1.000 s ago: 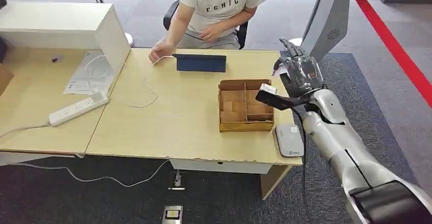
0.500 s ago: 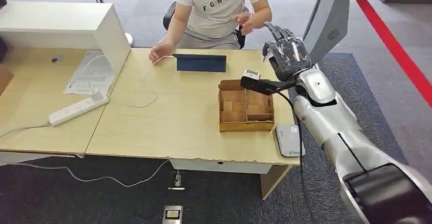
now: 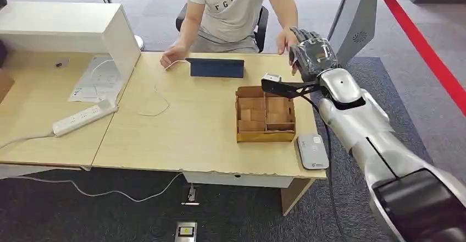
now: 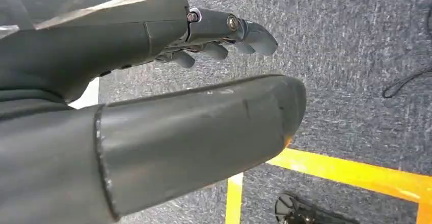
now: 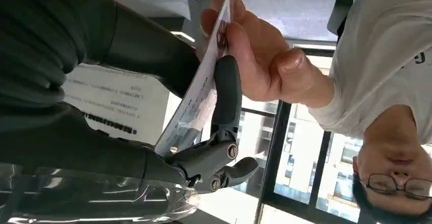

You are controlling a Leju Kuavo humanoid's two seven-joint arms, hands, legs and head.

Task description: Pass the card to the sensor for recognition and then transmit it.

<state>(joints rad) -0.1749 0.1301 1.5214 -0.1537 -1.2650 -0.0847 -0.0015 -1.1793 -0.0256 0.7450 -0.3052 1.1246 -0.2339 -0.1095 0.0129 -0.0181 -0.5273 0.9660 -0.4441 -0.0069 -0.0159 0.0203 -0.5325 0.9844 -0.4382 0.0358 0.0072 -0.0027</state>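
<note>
My right hand (image 3: 312, 52) is raised past the table's far right corner and pinches a thin white card (image 5: 196, 99) between thumb and a dark finger (image 5: 226, 89). A seated person's hand (image 5: 249, 56) grips the card's other end; that hand (image 3: 284, 39) meets mine in the head view. The white card sensor (image 3: 312, 150) lies flat on the table's near right corner, well behind my hand. My left hand (image 4: 224, 30) hangs over grey carpet, holding nothing, its fingers apart.
A wooden compartment box (image 3: 265, 114) sits beside the sensor. A dark tablet (image 3: 216, 67) stands at the far edge by the person's other hand (image 3: 173, 55). A power strip (image 3: 84, 117), papers (image 3: 98, 80) and a white cabinet (image 3: 71, 27) are on the left.
My right hand carried the card away from the box and sensor toward the person. The person's hand rose from the lap and took hold of the card.
</note>
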